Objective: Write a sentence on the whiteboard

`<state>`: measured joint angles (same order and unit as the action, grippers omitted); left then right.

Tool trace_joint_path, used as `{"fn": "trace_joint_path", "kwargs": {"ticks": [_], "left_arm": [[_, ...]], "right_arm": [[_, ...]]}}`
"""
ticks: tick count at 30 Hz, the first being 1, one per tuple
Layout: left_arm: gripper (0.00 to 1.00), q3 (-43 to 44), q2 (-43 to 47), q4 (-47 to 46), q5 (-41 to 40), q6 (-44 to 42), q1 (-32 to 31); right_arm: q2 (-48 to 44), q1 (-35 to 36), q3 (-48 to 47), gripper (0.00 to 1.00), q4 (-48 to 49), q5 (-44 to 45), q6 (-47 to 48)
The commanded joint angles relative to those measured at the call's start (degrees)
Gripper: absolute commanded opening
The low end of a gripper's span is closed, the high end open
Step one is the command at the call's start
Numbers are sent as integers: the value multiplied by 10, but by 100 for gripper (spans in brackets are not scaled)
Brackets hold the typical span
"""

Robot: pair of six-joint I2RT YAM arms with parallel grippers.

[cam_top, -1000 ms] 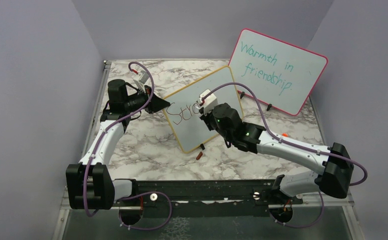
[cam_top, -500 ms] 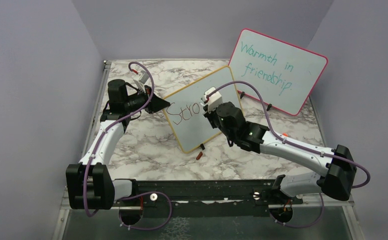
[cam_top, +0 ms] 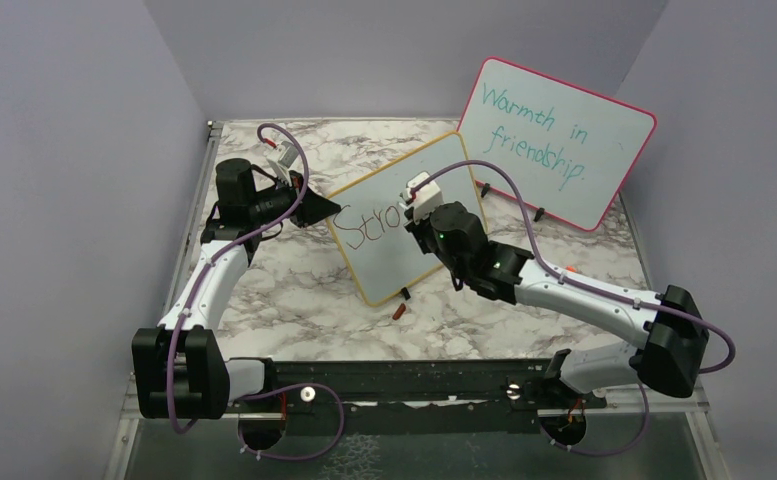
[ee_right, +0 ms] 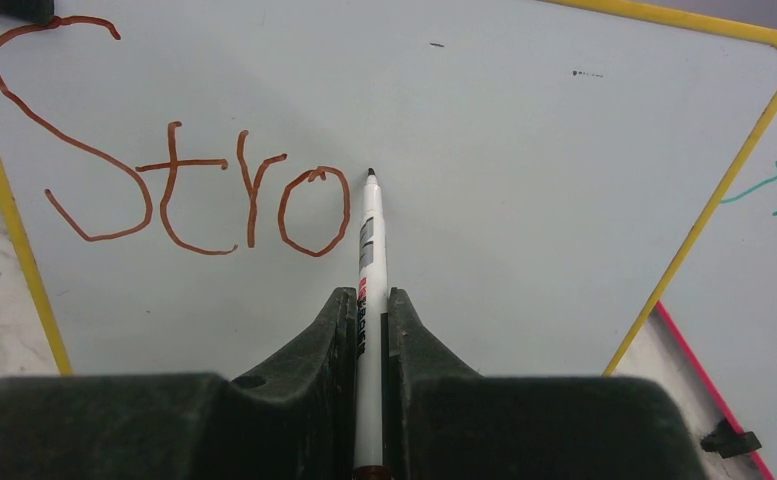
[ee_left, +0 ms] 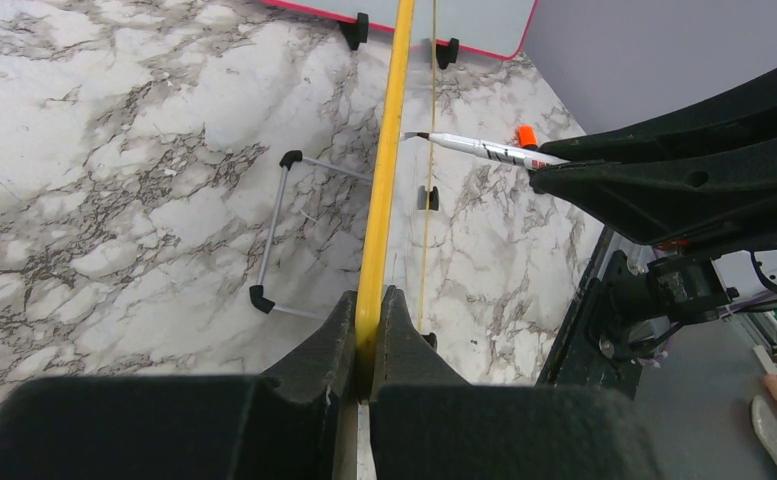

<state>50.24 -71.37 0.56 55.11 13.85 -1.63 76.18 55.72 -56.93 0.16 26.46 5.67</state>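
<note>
Left gripper point(ee_left: 369, 298): jaws closed on the whiteboard's yellow frame, pinching its left edge.

The whiteboard point(cam_top: 374, 265): stands propped and tilted on the marble table point(cam_top: 294, 290), mid-scene, between the two arms.

The sentence point(ee_right: 194, 190): reads only "Stro", red-brown, at the board's upper left.

Right gripper point(ee_right: 369, 305): jaws clamped on a white marker point(ee_right: 368, 235). The tip is just right of the "o"; cannot tell whether it touches.

Small red-brown piece point(cam_top: 398, 311): lies on the table near the whiteboard's near foot.

Far right: pink-framed board point(cam_top: 564, 150), teal writing, standing behind the whiteboard.
</note>
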Motion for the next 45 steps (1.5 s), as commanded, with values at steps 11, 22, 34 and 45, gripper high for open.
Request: {"fn": "trace_joint_path", "kwargs": {"ticks": [11, 22, 34, 45], "left_arm": [[0, -5, -18, 44, -68, -66, -6], [0, -5, -18, 44, -69, -66, -6], [0, -4, -19, 45, -69, -67, -6], [0, -4, -19, 45, -70, -67, -5]], "right_arm": [[1, -4, 8, 1, -38, -6, -13], [-3, -4, 22, 1, -71, -20, -36], [-12, -4, 29, 1, -86, -29, -45], [-26, -4, 26, 1, -68, -29, -40]]}}
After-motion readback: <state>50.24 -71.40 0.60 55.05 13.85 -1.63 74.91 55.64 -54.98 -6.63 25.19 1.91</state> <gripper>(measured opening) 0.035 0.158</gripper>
